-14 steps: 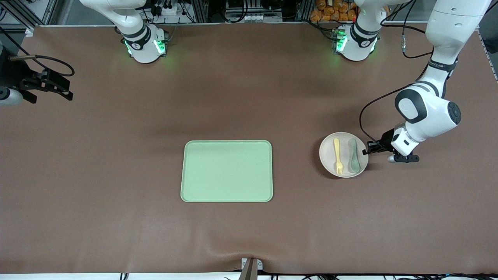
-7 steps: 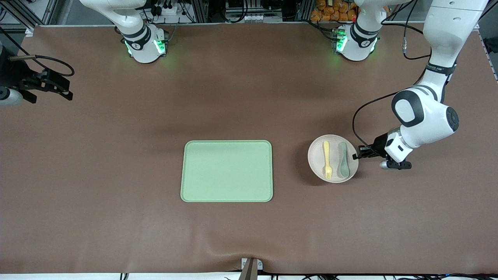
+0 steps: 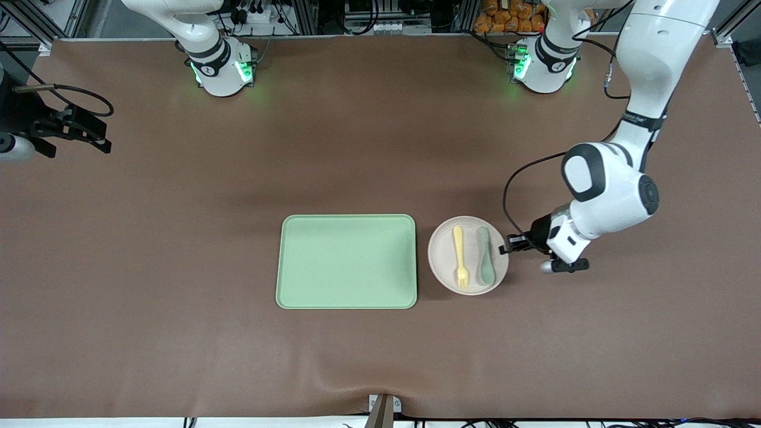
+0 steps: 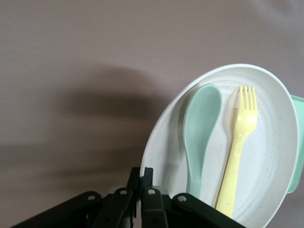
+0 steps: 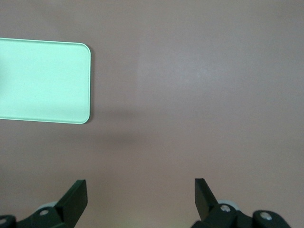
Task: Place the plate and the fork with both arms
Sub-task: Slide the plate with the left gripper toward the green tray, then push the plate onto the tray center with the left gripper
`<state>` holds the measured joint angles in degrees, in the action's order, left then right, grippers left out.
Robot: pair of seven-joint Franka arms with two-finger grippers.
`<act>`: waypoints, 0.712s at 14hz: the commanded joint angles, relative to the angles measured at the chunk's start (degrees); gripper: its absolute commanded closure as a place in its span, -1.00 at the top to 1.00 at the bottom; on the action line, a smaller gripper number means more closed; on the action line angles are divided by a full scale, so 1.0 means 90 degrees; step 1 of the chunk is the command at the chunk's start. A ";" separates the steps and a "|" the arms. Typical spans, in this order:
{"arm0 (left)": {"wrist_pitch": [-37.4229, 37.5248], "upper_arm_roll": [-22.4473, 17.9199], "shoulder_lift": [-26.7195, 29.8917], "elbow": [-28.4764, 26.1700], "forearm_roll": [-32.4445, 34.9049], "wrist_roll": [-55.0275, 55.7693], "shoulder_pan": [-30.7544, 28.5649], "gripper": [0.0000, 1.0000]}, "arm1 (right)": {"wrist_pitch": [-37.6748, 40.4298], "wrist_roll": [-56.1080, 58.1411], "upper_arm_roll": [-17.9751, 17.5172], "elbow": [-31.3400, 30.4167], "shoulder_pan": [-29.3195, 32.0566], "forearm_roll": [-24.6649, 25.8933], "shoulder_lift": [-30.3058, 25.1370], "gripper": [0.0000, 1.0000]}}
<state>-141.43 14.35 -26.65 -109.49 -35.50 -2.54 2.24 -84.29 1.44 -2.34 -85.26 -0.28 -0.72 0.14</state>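
Pinching the plate point(image 3: 443, 261) rim, the left gripper point(image 3: 506, 248) carried it beside the tray point(image 3: 346, 261), needing a lift over the tray's edge, while the right gripper point(image 3: 89, 134) waited spread.

The front view looks down from high across the table point(image 3: 178, 356), facing both arm bases along its top edge, and takes in the whole tabletop. The left wrist view sits very close, looking past its own left gripper point(image 4: 142, 187) across the plate point(image 4: 275, 156), with one corner of the tray point(image 4: 299, 142) at the picture's edge. The right wrist view looks down from higher up, between its spread fingers point(image 5: 76, 197), at bare table and a tray corner point(image 5: 57, 80). All three views share the tray point(image 3: 346, 261); the front and left wrist views also share the plate point(image 3: 441, 257).
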 commanded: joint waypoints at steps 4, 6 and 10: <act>0.0099 -0.0080 -0.0895 0.1275 -0.0010 0.0809 0.0708 -1.00 | 0.0040 -0.0042 0.0015 -0.0028 -0.0008 -0.0008 -0.0045 1.00; 0.0099 -0.0100 -0.1149 0.1597 0.0058 0.1004 0.0893 -1.00 | 0.0030 -0.0033 0.0015 -0.0019 0.0002 -0.0008 -0.0035 1.00; 0.0099 -0.0110 -0.1627 0.2232 0.0720 0.1823 0.1254 -1.00 | 0.0040 -0.0033 0.0015 -0.0018 0.0002 -0.0008 -0.0035 1.00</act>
<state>-141.44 14.00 -38.32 -94.44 -32.21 9.57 11.60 -84.23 1.44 -2.33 -85.28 -0.28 -0.72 0.14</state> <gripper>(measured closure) 0.956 0.000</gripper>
